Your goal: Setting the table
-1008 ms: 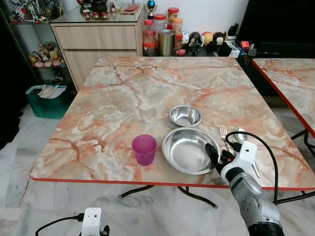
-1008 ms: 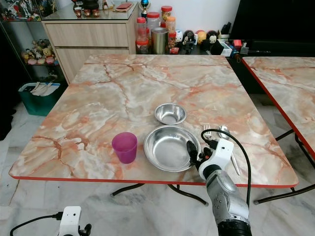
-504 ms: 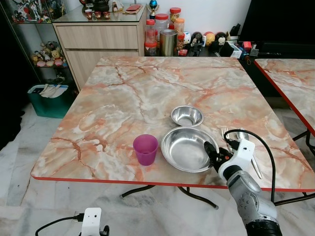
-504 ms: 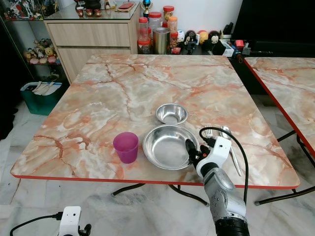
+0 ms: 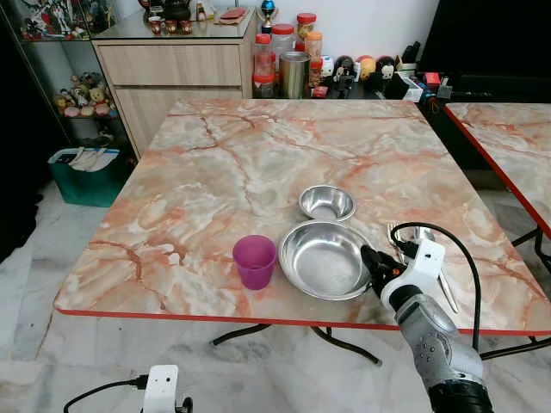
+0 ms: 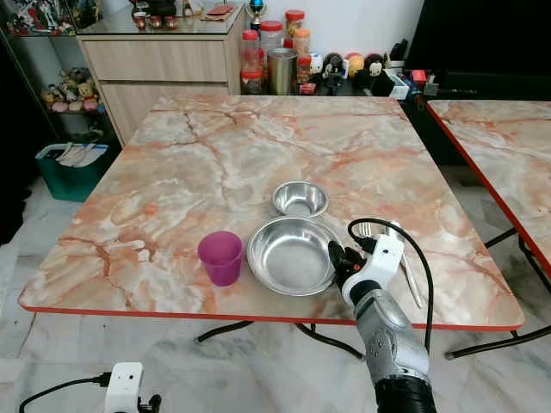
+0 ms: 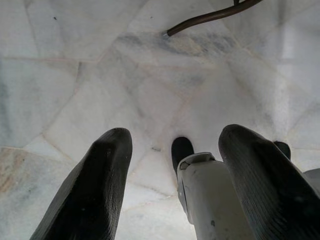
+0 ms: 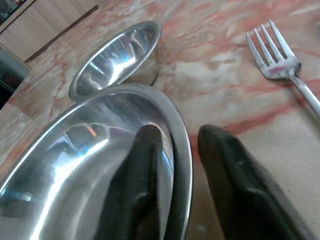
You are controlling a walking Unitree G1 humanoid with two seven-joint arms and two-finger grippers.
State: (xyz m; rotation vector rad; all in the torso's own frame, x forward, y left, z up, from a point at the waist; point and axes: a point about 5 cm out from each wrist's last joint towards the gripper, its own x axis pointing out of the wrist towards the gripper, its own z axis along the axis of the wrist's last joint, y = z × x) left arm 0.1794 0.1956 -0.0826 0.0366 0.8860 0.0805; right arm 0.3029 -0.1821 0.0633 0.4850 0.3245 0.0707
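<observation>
The right wrist view shows the right gripper (image 8: 175, 165) pinching the rim of the large steel plate (image 5: 325, 260), one finger inside the dish and one outside, a hold the head views blur. The plate sits tilted near the marble table's (image 5: 258, 163) front edge, between the purple cup (image 5: 254, 261) and the fork (image 8: 285, 70), whose tines point toward the far edge. The left gripper (image 7: 175, 165) hangs over the floor, fingers spread wide.

A home dining room: marble-patterned surface (image 5: 258, 163), wooden sideboard (image 5: 168, 73) with jars (image 5: 280, 47), shelf of figurines (image 5: 77, 95).
</observation>
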